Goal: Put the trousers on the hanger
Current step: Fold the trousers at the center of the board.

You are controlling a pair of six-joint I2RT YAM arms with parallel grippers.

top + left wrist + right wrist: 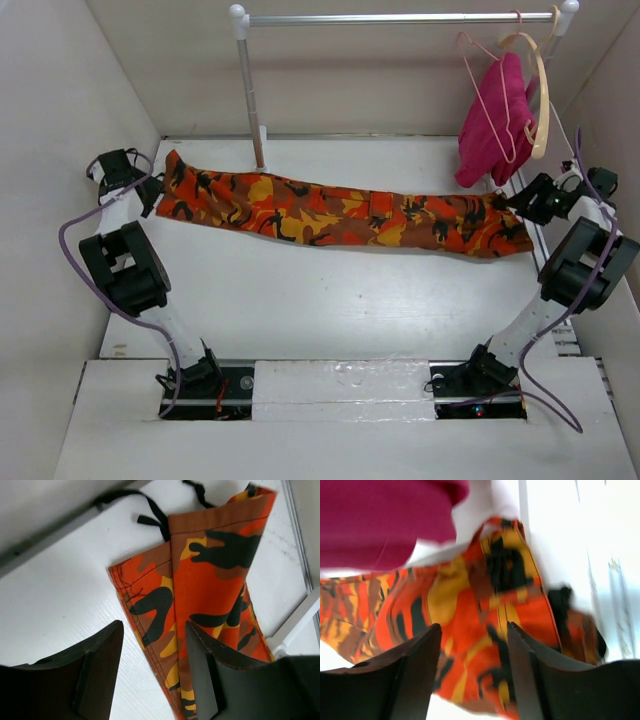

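Note:
The camouflage trousers (340,215) lie flat and stretched across the table from left to right. My left gripper (152,192) is open at their left end. In the left wrist view the cloth edge (210,580) lies between and under the open fingers of the left gripper (154,630). My right gripper (510,200) is open at the right end, and in the right wrist view it (474,627) hovers over the blurred trousers (470,595). The thin pink wire hanger (470,48) hangs on the rail at the back right, carrying a magenta cloth (495,120).
A pale wooden hanger (542,90) hangs beside the pink one. The metal rail (400,18) stands on a post (250,90) at the back. White walls close in on both sides. Black drawstrings (150,510) trail from the trousers' end. The magenta cloth (380,520) hangs just above the right gripper.

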